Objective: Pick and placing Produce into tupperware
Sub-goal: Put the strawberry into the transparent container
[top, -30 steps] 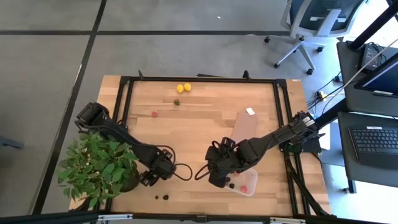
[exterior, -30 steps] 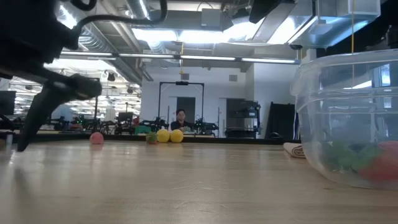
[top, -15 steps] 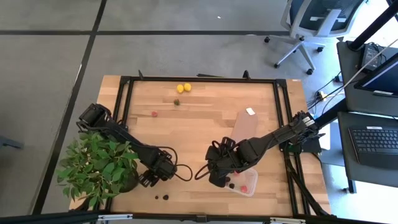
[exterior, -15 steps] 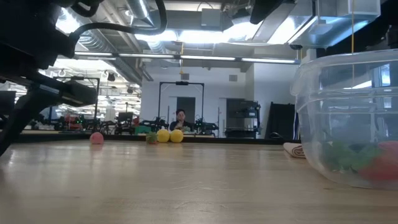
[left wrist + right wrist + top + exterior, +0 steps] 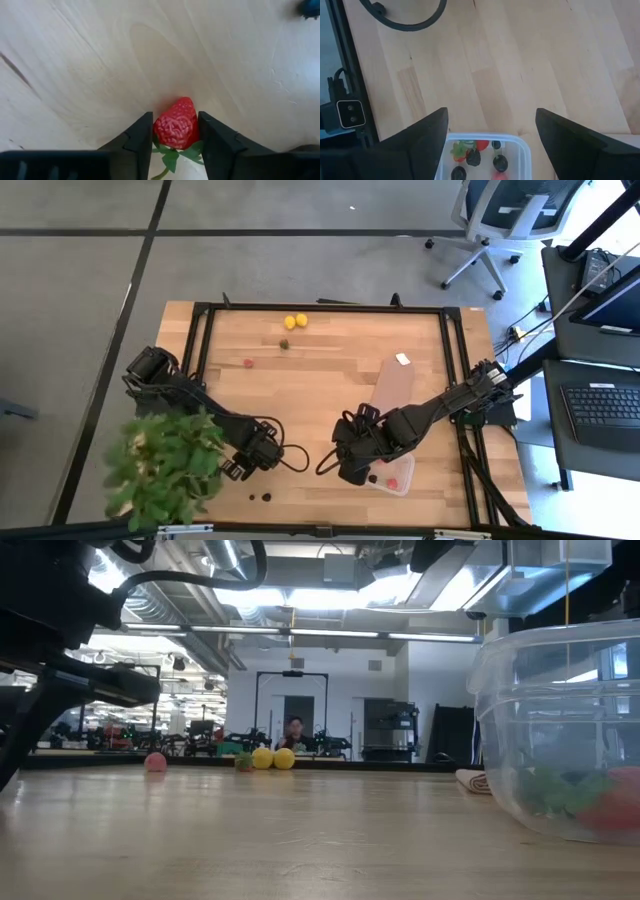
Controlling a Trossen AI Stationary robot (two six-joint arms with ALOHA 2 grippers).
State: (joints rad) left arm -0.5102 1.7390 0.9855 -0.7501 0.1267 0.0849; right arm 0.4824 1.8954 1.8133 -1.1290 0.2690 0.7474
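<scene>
Red strawberry (image 5: 176,125) pinched between left gripper (image 5: 175,136) fingers, on the wood well left of the tub (image 5: 395,477); pick step in hand. Next calls for a lift and carry rightward to the tub, release above it. Right gripper (image 5: 490,131) spread, empty, hovering over tub's edge. Outside tub: two lemons (image 5: 295,321), one small green-dark piece beside them, one red piece (image 5: 248,363), two blackberries (image 5: 260,497) left of tub. Inside: several, count unclear.
</scene>
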